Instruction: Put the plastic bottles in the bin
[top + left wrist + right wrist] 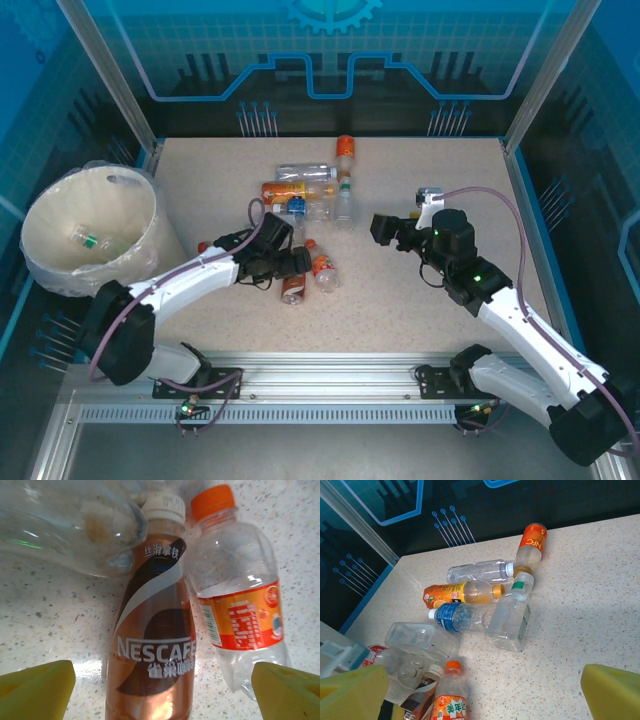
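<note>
Several plastic bottles lie in a loose pile mid-table. A brown Nescafe bottle [152,645] lies lengthwise between the yellow fingers [35,687] of my left gripper [162,680], which is open and not touching it. Beside it on the right lies a clear bottle with an orange cap and label [240,600]. From above, the left gripper [298,263] sits over these two bottles [292,288]. My right gripper [383,228] hovers open to the right of the pile, nothing between its fingers [612,692]. The cream bin [140,215] stands at the far left with one bottle [90,240] inside.
Farther back lie an orange NFC bottle [531,542], a clear bottle [477,571], an orange juice bottle [462,592], a blue-label bottle [460,617], a square clear bottle with a green cap [512,612] and a flattened clear one [420,637]. Blue walls enclose the table.
</note>
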`<state>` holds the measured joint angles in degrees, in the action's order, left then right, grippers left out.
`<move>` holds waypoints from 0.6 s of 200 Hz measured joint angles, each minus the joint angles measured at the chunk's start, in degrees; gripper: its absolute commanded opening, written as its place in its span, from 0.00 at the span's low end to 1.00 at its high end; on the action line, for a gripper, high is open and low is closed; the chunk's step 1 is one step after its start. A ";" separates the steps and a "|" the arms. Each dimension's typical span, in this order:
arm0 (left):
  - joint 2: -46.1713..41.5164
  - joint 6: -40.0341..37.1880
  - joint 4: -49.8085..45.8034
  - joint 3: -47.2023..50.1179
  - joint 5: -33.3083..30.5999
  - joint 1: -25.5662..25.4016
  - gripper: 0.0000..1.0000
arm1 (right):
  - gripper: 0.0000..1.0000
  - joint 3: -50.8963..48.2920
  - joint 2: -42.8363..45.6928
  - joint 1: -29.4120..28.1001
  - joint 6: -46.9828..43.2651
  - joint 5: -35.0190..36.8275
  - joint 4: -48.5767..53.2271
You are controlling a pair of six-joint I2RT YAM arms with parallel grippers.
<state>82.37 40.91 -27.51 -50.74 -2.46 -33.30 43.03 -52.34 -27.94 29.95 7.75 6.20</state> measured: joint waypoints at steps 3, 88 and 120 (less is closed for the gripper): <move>0.35 -0.17 0.13 0.02 0.11 0.00 0.90 | 1.00 -0.02 0.04 0.00 0.00 0.02 -0.04; 7.28 -4.11 3.28 0.20 1.29 0.02 0.74 | 1.00 -3.78 4.79 0.00 -0.20 0.42 -1.64; 8.57 -4.92 3.89 0.28 1.49 0.00 0.73 | 1.00 -3.78 4.83 0.00 -0.42 0.15 -1.77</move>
<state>90.94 35.99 -23.62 -50.46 -0.97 -33.30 39.24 -47.51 -27.94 29.54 7.90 4.43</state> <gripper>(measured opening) 0.733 0.999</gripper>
